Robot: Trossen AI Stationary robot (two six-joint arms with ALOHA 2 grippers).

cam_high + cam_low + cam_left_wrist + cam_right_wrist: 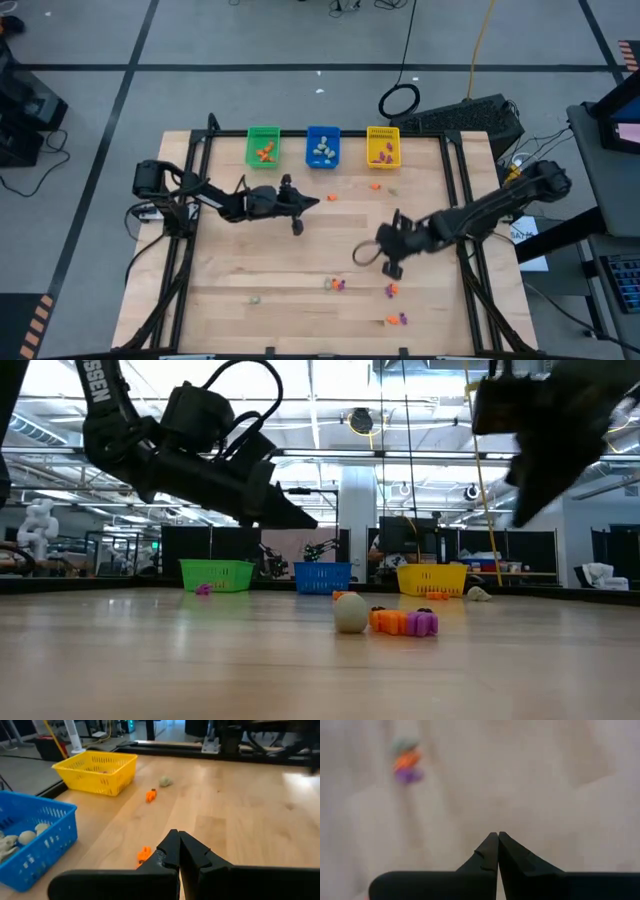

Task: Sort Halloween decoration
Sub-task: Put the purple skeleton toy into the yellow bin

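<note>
1. Broadly, the wooden tabletop point(300, 290) carries everything; green bin point(263, 146), blue bin point(323, 146) and yellow bin point(383, 146) line its far edge.
2. Left claw point(312, 203) hovers mid-table, fingers pressed together, empty; right claw point(384, 249) likewise.
3. Halloween decoration point(335, 285) lies scattered loose near the front edge; some sits in the bins.

Overhead and table-level views share the bins point(322, 146) — right wrist close (downward).

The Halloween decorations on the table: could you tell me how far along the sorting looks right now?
Partly done. The green bin holds orange pieces, the blue bin pale ones, the yellow bin purple ones. Nothing is in hand: the left gripper and right gripper both hover shut and empty. Left to sort: the trinkets near the front edge, more by and, an orange piece and two near the yellow bin.
</note>
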